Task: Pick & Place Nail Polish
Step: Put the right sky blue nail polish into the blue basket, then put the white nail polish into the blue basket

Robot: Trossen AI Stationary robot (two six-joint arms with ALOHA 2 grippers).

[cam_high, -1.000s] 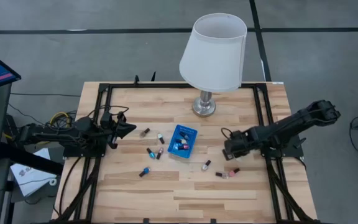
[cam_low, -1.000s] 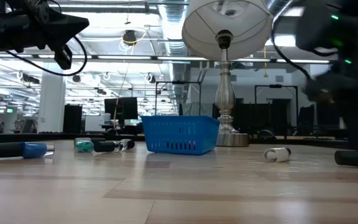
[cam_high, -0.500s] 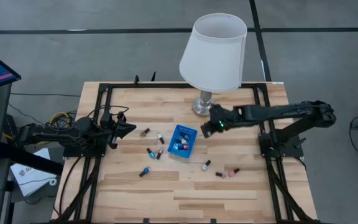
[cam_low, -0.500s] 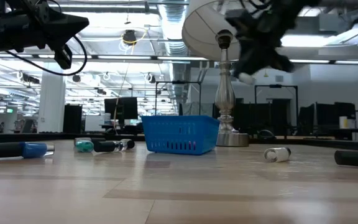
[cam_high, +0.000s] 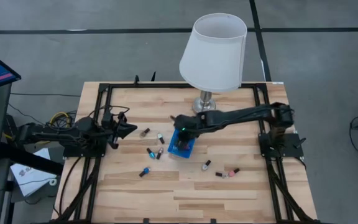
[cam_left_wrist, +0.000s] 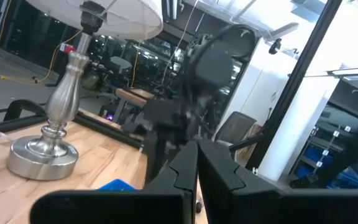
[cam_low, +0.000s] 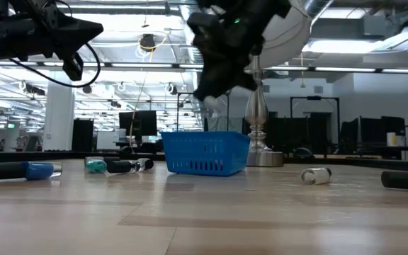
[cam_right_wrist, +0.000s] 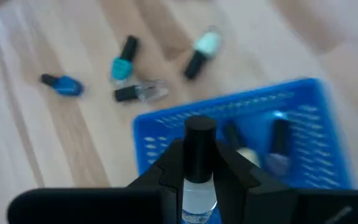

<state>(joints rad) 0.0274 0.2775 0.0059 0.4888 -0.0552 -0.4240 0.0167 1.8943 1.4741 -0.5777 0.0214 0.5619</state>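
Right wrist view shows our right tool (cam_right_wrist: 199, 177) gripping a clear bottle (cam_right_wrist: 199, 186) upright above the basket (cam_right_wrist: 166, 134), poised to drop it in.

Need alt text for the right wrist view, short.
The right pincer holds a clear nail polish bottle with a black cap above the blue basket, which already contains bottles. Four more bottles lie on the wooden table beyond it.
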